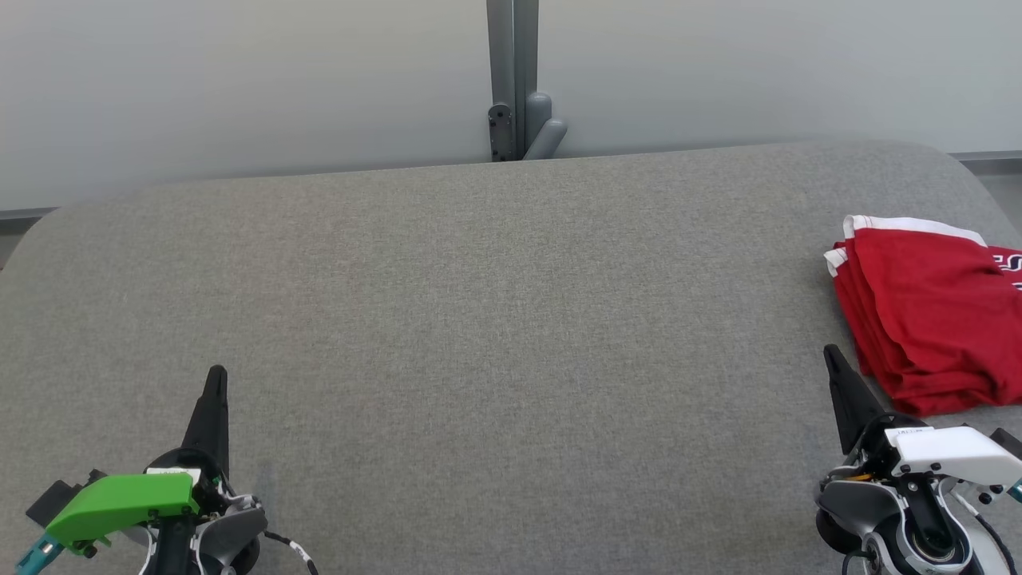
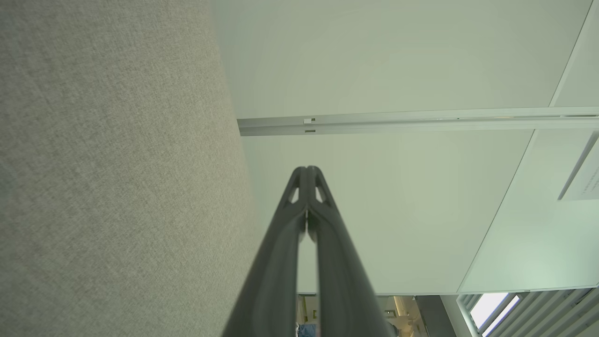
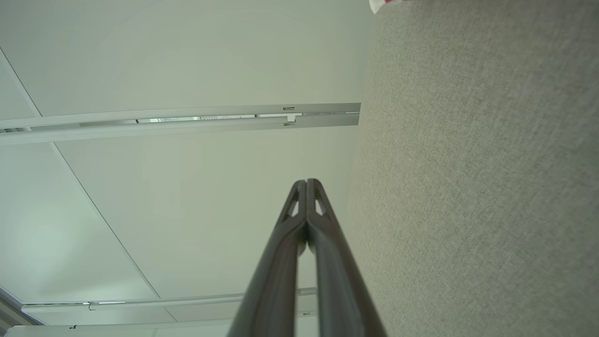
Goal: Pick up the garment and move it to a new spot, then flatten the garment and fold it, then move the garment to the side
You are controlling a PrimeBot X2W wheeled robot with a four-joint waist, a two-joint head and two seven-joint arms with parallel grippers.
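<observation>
While the head view takes in part of the grey cloth-covered table (image 1: 479, 303), it also shows the red garment (image 1: 930, 319): folded, white-trimmed, lying at the table's right edge, partly cut off by the frame. Right wrist view catches a white-and-red corner of it at the top edge. Left wrist view: grey fabric on one side, pale wall panels, a paper notice (image 2: 585, 180) on the wall.

Pincers: the right gripper (image 1: 831, 352) is clenched, fingers pressed together, holding nothing. Its tip sits just left of the garment's near edge, a strip of table showing between. The left gripper (image 1: 216, 372) is likewise clenched and empty, at lower left, well apart from the garment.

Writing: white letters on the garment's right side, cut by the frame, not readable. Paper notice too small to read. Small white labels on both gripper bodies, illegible.
</observation>
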